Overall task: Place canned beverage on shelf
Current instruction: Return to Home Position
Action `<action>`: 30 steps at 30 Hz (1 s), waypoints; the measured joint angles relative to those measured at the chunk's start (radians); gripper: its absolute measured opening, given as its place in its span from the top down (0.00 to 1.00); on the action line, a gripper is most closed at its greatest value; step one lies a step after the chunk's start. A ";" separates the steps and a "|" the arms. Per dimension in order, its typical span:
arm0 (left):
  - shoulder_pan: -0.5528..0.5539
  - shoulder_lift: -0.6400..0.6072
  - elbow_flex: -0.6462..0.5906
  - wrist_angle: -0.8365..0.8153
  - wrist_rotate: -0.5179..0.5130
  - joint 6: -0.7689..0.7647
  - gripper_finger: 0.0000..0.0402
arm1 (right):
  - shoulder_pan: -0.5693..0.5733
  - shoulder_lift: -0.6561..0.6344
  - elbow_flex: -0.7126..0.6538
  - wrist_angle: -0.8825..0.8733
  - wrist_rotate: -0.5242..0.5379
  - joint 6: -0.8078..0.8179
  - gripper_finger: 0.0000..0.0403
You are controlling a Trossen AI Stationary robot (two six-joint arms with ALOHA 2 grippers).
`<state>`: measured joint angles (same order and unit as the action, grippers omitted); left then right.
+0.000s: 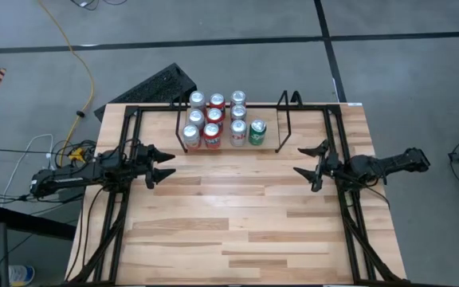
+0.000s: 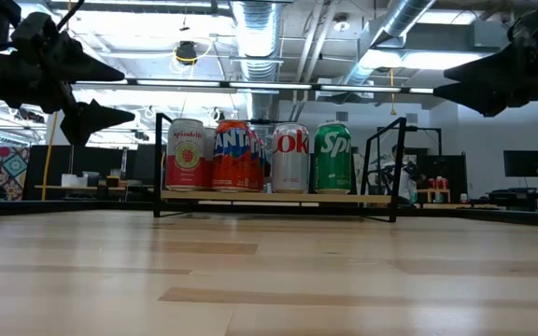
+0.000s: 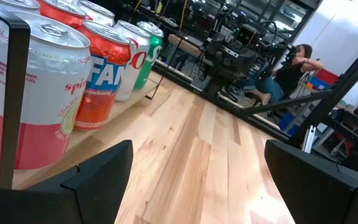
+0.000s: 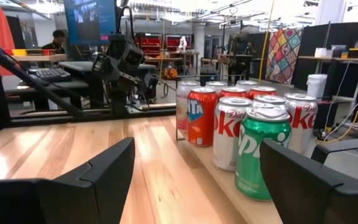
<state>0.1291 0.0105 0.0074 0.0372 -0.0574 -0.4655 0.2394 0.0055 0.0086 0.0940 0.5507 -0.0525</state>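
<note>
The shelf (image 1: pixel 281 127) is sitting at the table's far edge, packed with cans (image 1: pixel 213 119), the green can (image 1: pixel 257 132) standing rightmost. Left gripper (image 1: pixel 162 165) and right gripper (image 1: pixel 307 162) are hovering wide and empty. Work is looking done; rear cans are hiding behind the front row.

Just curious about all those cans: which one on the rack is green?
The green Sprite can, the only green one; it stands at the front row's end nearest the right arm, beside a silver Diet Coke can.
</note>
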 joint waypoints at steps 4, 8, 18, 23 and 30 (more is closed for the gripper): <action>0.000 0.000 0.000 0.000 0.000 -0.001 0.13 | 0.000 0.000 0.000 -0.014 0.000 0.000 0.18; 0.000 0.000 0.000 0.000 0.000 -0.001 0.13 | 0.000 0.000 0.000 -0.019 0.000 0.000 0.18; 0.000 0.000 -0.001 0.000 -0.001 -0.002 0.13 | 0.000 0.000 0.000 -0.024 0.000 0.000 0.18; 0.000 0.000 -0.001 0.000 -0.001 -0.002 0.13 | 0.000 0.000 0.000 -0.025 0.000 0.000 0.18; 0.000 0.000 -0.001 0.000 -0.001 -0.002 0.13 | 0.000 0.000 0.000 -0.026 0.000 0.000 0.18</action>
<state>0.1291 0.0105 0.0067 0.0372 -0.0586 -0.4671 0.2394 0.0055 0.0082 0.0681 0.5503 -0.0521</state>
